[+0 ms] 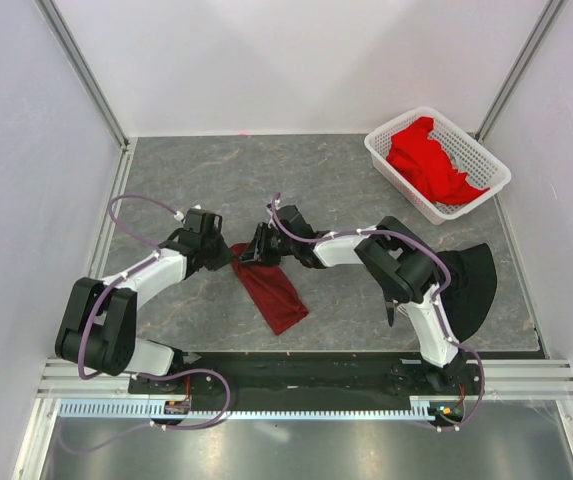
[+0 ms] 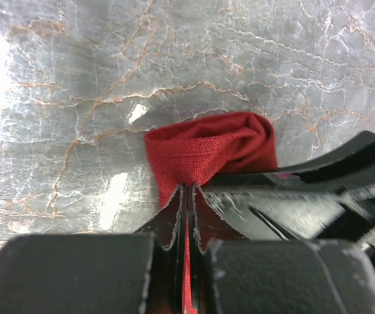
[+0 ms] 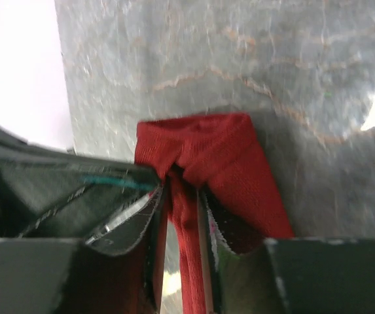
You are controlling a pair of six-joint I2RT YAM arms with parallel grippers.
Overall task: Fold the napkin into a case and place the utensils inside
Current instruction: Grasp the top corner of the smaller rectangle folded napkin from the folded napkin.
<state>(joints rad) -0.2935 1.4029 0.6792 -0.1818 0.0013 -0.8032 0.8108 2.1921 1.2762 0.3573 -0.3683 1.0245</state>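
Note:
The dark maroon napkin (image 1: 274, 290) lies as a narrow folded strip on the grey table, running from between the two grippers toward the near edge. My left gripper (image 1: 228, 256) is shut on its far end from the left; in the left wrist view the cloth (image 2: 207, 147) bunches just beyond the closed gripper (image 2: 188, 188). My right gripper (image 1: 257, 252) is slightly open around the same end from the right; in the right wrist view a fold of cloth (image 3: 221, 154) runs between the gripper's fingers (image 3: 182, 186). The two grippers nearly touch. A utensil partly shows on the table beneath my right arm.
A white lattice basket (image 1: 483, 152) with bright red cloths (image 1: 428, 158) stands at the back right corner. A black fan-shaped object (image 1: 474, 283) lies on the table by the right arm. White walls enclose the table on three sides.

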